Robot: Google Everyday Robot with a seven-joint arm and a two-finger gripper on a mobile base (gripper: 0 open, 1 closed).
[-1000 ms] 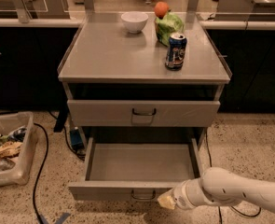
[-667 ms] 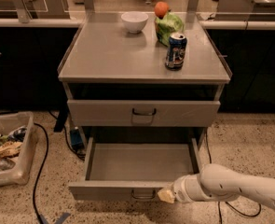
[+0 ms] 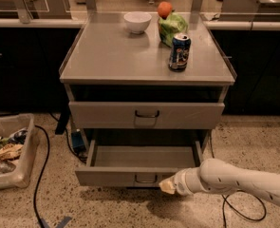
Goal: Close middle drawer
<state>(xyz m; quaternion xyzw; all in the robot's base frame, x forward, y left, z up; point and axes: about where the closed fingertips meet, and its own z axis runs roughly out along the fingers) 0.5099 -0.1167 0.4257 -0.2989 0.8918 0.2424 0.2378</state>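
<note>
The middle drawer (image 3: 144, 158) is a wide shallow grey metal drawer, pulled out of the cabinet and empty inside. Its flat front (image 3: 116, 177) carries a small dark bar handle (image 3: 145, 178) at centre. My gripper (image 3: 167, 186) comes in from the lower right on a white arm (image 3: 234, 179). Its tip rests against the drawer front just right of the handle. The taller drawer above (image 3: 146, 114) is closed. The lowest drawer is hidden behind the open one.
On the cabinet top (image 3: 106, 56) stand a white bowl (image 3: 137, 22), an orange (image 3: 164, 8), a green bag (image 3: 173, 28) and a drink can (image 3: 179, 52). A clear bin of litter (image 3: 9, 151) sits on the floor at left, with a black cable (image 3: 40, 175) beside it.
My gripper has moved left and inward along the drawer front, and the middle drawer has slid partway back into the cabinet.
</note>
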